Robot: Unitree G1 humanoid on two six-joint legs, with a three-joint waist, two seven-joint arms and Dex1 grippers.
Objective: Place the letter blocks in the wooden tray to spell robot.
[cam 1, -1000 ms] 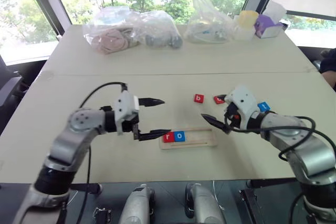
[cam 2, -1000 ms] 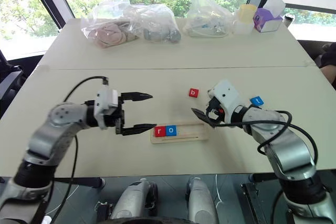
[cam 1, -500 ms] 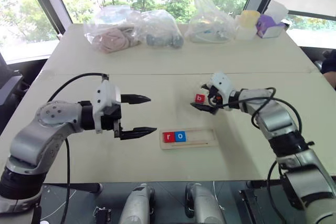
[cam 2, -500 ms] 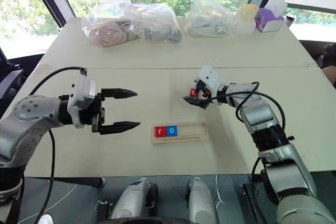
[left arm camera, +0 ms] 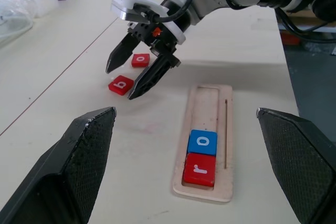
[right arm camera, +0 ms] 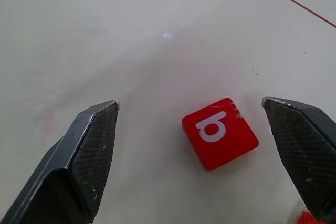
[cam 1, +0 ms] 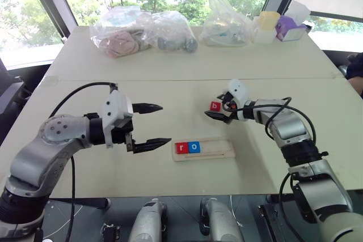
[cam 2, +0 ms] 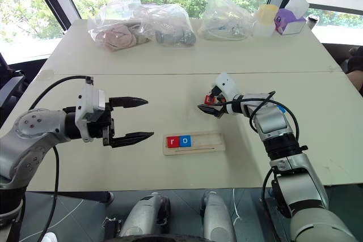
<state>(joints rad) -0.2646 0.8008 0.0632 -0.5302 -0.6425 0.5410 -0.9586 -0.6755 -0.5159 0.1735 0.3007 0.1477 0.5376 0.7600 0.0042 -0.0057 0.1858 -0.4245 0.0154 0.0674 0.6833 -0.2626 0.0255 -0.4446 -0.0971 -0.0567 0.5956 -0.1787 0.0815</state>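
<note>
Since a second ago the right gripper [cam 1: 220,108] has reached forward, away from the tray's far end, and now it stands at the red "b" block [cam 1: 215,106], while the left gripper [cam 1: 150,125] has drawn a little to the left, away from the tray [cam 1: 218,150]. Both pairs of fingers are spread wide and hold nothing. In the right wrist view the "b" block [right arm camera: 220,132] lies flat on the worktop [cam 1: 170,92] between the two black fingers [right arm camera: 90,149], with free space on both sides, so they do not touch it. In the left wrist view one sees a second red block, with an "o" [left arm camera: 140,60], just behind the "b" and under the right gripper. The tray lies in the middle of the worktop, nearer to the robot than the "b" block. Its two compartments at the left end are filled: a red "r" [cam 1: 181,148] first, then a blue "o" [cam 1: 194,147] touching it; the other part of the tray is bare wood. The left gripper hangs over the worktop just beside the left end of the tray and points toward it. At the far edge of the worktop lie several clear plastic bags [cam 1: 142,30], a yellow cup [cam 1: 267,21] and a purple box [cam 1: 291,26].
</note>
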